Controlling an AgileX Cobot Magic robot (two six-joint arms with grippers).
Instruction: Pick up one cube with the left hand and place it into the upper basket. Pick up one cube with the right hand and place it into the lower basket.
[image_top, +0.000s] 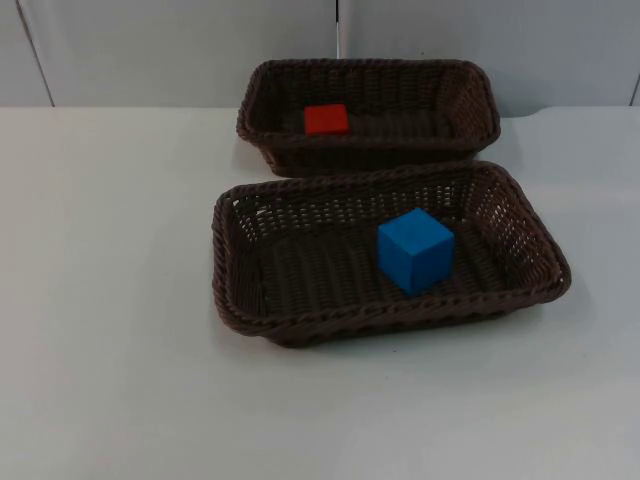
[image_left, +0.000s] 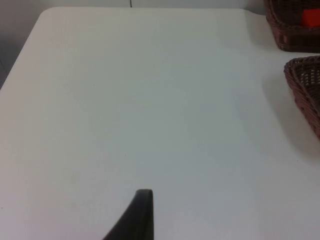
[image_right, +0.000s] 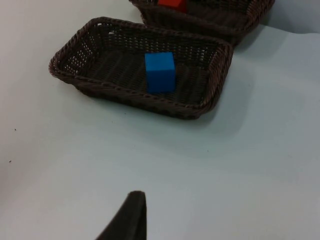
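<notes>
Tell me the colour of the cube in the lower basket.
Blue. The cube in the lower basket shows best in the top view.

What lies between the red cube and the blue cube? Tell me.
In the top view, the upper basket's near wall and the lower basket's far wall lie between the red cube and blue cube.
</notes>
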